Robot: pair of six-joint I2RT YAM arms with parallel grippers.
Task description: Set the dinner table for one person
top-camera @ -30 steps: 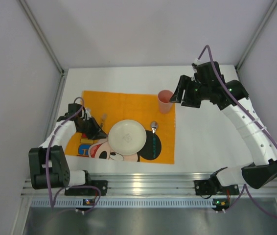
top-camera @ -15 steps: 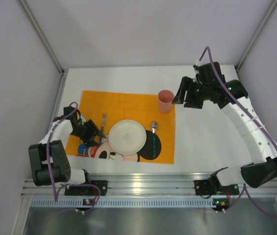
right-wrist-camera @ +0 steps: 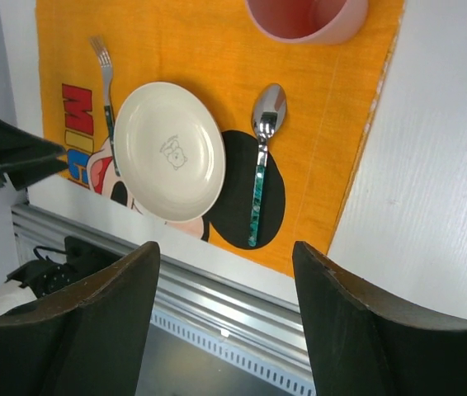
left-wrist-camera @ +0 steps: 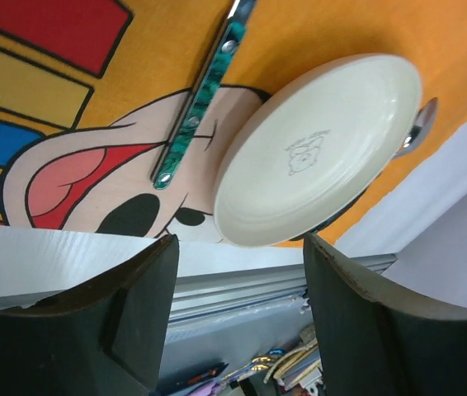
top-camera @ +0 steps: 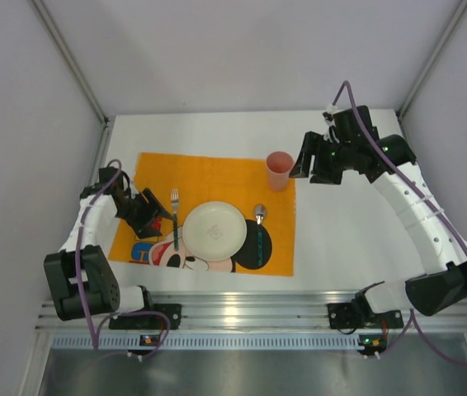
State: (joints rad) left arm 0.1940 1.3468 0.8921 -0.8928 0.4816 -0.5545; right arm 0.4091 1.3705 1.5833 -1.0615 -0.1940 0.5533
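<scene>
On the white dinner table lies an orange cartoon placemat. A cream plate sits on it, with a green-handled fork flat to its left and a matching spoon to its right. A pink cup stands at the mat's far right corner. My left gripper is open just left of the fork, holding nothing; its wrist view shows the fork and plate beyond the empty gap. Just right of the cup, my right gripper hangs open and empty.
A ribbed aluminium rail runs along the table's near edge, by the arm bases. Grey walls close in the left, back and right sides. Bare white tabletop lies to the right of the mat.
My left gripper has opened, let go of the fork and drawn back to the left. The fork now lies beside the plate. The right arm has hardly moved.
</scene>
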